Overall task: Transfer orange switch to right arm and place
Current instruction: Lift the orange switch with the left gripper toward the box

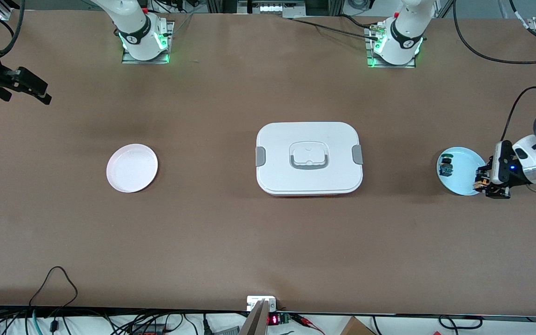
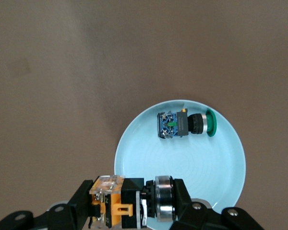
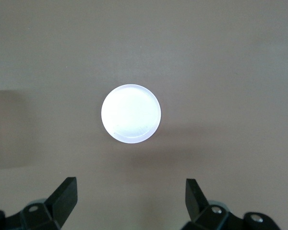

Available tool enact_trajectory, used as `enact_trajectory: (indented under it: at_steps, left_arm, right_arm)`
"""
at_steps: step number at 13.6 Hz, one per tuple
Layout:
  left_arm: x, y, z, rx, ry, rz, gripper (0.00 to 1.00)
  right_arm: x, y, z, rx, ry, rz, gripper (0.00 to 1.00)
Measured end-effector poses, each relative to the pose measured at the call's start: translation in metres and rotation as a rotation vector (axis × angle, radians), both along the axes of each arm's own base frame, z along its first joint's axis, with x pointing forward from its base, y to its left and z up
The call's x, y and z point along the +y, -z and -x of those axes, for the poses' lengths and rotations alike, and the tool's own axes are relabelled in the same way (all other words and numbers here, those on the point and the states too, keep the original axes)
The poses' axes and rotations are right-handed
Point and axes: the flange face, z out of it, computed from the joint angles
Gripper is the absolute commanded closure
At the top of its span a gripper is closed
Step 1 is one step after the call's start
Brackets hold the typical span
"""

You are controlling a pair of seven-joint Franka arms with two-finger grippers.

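1. No brand name or label could be read on the arms, the container or either switch; the only characters in sight were red digits on a small display point(image 1: 273, 319) at the table edge nearest the front camera, too small to make out.
2. The left gripper point(image 1: 482, 180) was over the rim of the light blue plate point(image 1: 461, 184) at the left arm's end of the table, its fingers point(image 2: 185, 196) clamped on the orange switch point(image 2: 129, 203).
3. In the left wrist view the orange switch lay sideways between the two fingers, clear block and orange middle at one end, silver collar and dark cap at the other.
4. The held switch was lifted off the plate.
5. A green-capped switch point(image 2: 186, 123) with a blue body lay on its side in the same plate, apart from the gripper.
6. The right gripper point(image 1: 30, 88) waited high over the right arm's end of the table, its fingers point(image 3: 65, 194) spread wide with nothing between them.
7. Its wrist view looked down on the white plate point(image 3: 131, 114), which sat bare on the brown table point(image 1: 212, 223).
8. A white lidded container point(image 1: 309, 158) with grey side clips stood between the two plates, well apart from both.
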Motion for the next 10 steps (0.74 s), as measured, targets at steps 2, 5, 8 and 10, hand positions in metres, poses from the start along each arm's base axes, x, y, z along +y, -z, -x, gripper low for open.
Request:
enact_trajectory:
  at_steps: [2,5,8,10]
  left_arm:
    - [-0.025,-0.032,-0.005,0.039,-0.001,0.024,1.00]
    - [-0.066,-0.071,-0.007,0.122,-0.046,0.209,1.00]
    - [-0.099,-0.086,-0.001,0.211,-0.100,0.508,1.00]
    - [-0.129,-0.096,-0.001,0.276,-0.141,0.773,1.00]
  right_arm:
    - [0.000,0.000,0.000,0.003,-0.053,0.004,0.00]
    - [-0.001,-0.002,0.003,0.019,-0.072,0.005,0.00]
    - [-0.003,-0.009,0.006,0.031,-0.079,0.004,0.00]
    - [-0.003,-0.013,0.007,0.034,-0.085,0.004,0.00]
